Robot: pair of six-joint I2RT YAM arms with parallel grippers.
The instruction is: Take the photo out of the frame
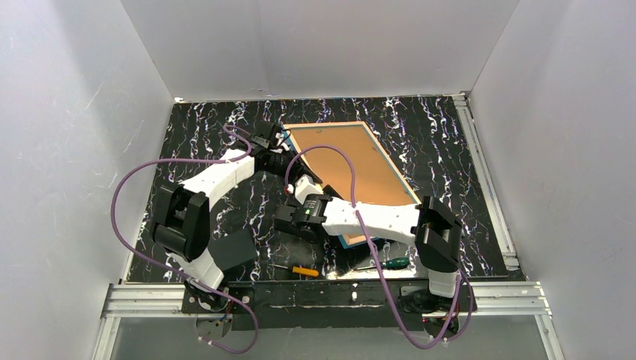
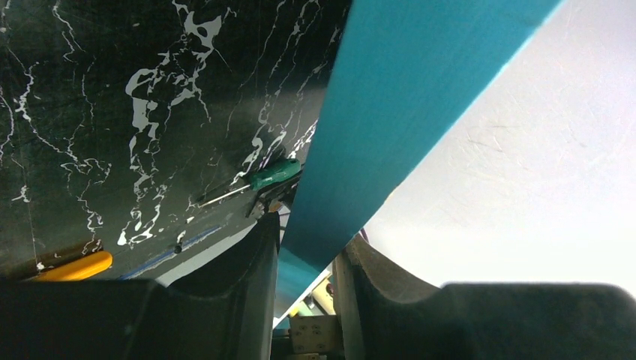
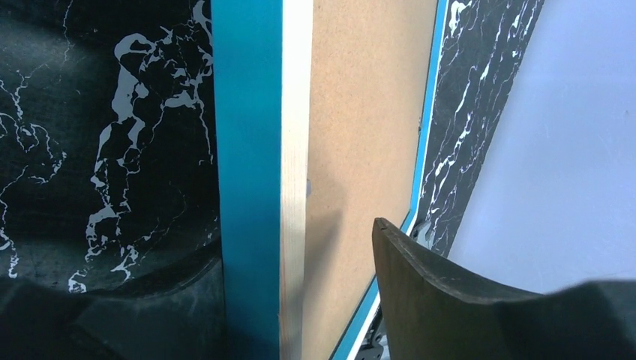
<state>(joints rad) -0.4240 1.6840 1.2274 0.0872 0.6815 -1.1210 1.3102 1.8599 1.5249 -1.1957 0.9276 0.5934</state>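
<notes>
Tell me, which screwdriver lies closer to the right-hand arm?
The green-handled screwdriver, beside the right arm; the orange-handled screwdriver lies further left, between the two arms.

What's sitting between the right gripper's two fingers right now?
Right wrist view: between the right gripper's fingers stand the frame's blue rail and a strip of the brown backing board.

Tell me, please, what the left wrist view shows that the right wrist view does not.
Only the left wrist: a green-handled screwdriver and an orange tool lying on the table. Only the right wrist: the brown backing board and the light wood back of the frame. Both: the frame's blue edge and the black marbled table.
</notes>
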